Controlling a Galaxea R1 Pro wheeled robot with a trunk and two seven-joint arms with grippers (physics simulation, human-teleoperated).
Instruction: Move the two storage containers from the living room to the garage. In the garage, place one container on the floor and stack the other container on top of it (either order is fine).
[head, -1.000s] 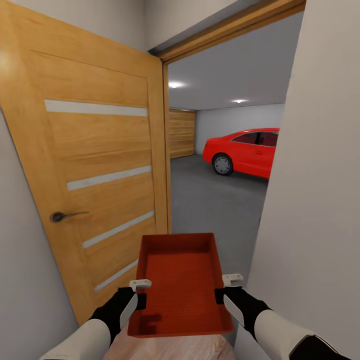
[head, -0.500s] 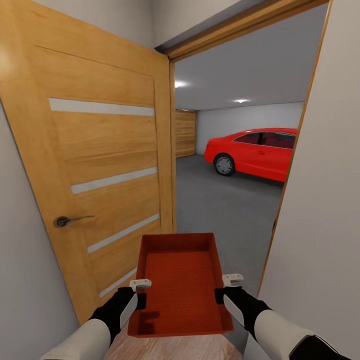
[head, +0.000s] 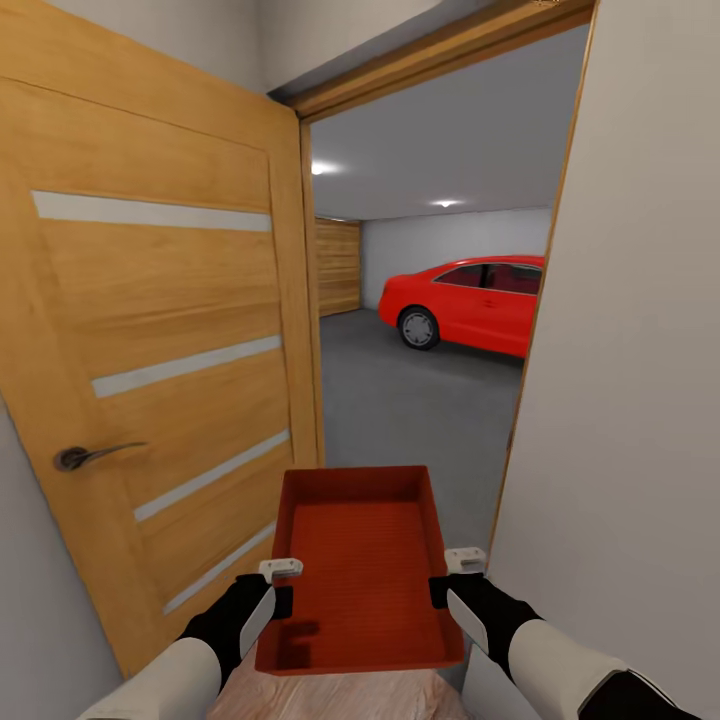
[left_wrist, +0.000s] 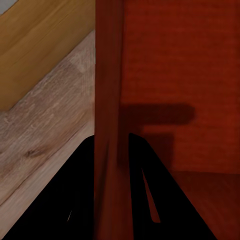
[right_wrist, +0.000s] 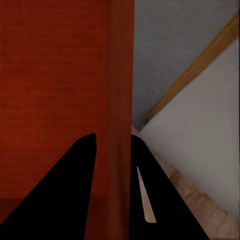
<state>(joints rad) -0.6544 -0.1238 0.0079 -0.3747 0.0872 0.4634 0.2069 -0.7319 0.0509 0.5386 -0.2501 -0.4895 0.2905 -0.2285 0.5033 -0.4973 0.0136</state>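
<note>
Bin held out front at the doorway, level, open side up, empty. Only one bin in sight.

Left claw clamped on the bin's left wall, right claw clamped on the right wall, both near the edge closest to the robot. In the left wrist view, the wall runs between the two dark fingers, one finger outside and one inside. The right wrist view has the same setup, wall pinched between the fingers. Fingertips are mostly black silhouettes, so the contact detail is hard to read.

Door stands open on the left, wood with pale horizontal strips and a lever handle. Its top and left side are cut off by the frame. White wall close on the right with a wood jamb edge.

Through the opening is the garage: grey concrete floor, plank wall at the back left and two ceiling lights. A red car is well ahead, with its front hidden by the jamb.

Light wood floor shows just under the bin's near edge, mostly covered by the bin and the arms. Both forearms are cut off at the bottom frame edge.
</note>
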